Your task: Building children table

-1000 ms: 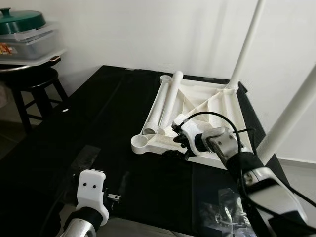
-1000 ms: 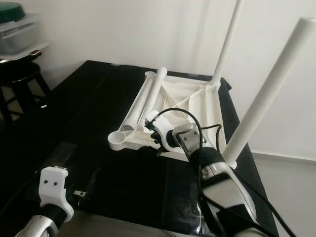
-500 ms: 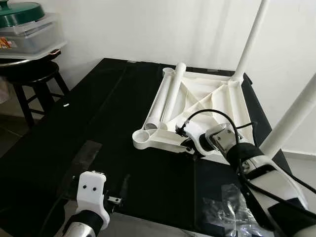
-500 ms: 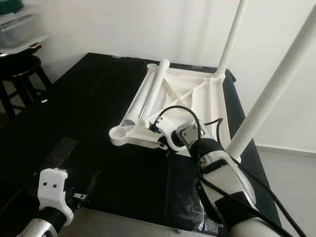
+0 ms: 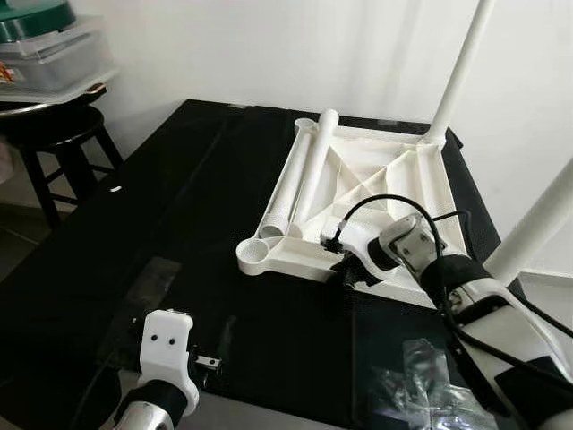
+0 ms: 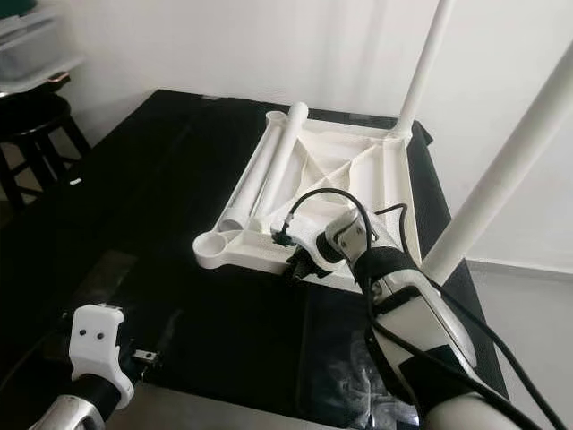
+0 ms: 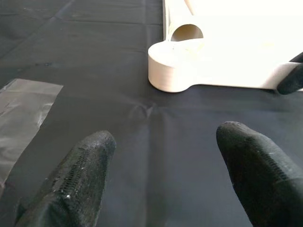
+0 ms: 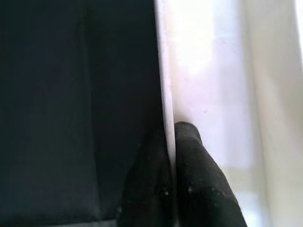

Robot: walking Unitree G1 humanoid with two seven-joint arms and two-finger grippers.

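A white children's table top [image 5: 385, 175] lies upside down on the black table [image 5: 179, 197]. Two white legs stand upright in its right corners, one at the far corner [image 5: 461, 67] and one at the near corner [image 5: 537, 224]. Two loose legs [image 5: 300, 179] lie side by side along its left side. The front left socket [image 5: 254, 254] is empty. My right gripper [image 5: 351, 269] is shut on the top's thin front rim [image 8: 165, 94], one finger on each side. My left gripper [image 7: 163, 146] hovers open, low over the black surface, short of that socket [image 7: 175, 66].
A dark stool [image 5: 54, 134] at the far left carries plastic containers with a green lid [image 5: 36, 18]. A crumpled clear plastic bag [image 5: 430, 376] lies at the front right. A patch of clear tape [image 5: 148, 278] sits on the black surface near my left arm. A white wall stands behind.
My right gripper has shifted a little to the right along the top's front rim. The whole picture has shifted slightly with the head. My left arm has stayed put.
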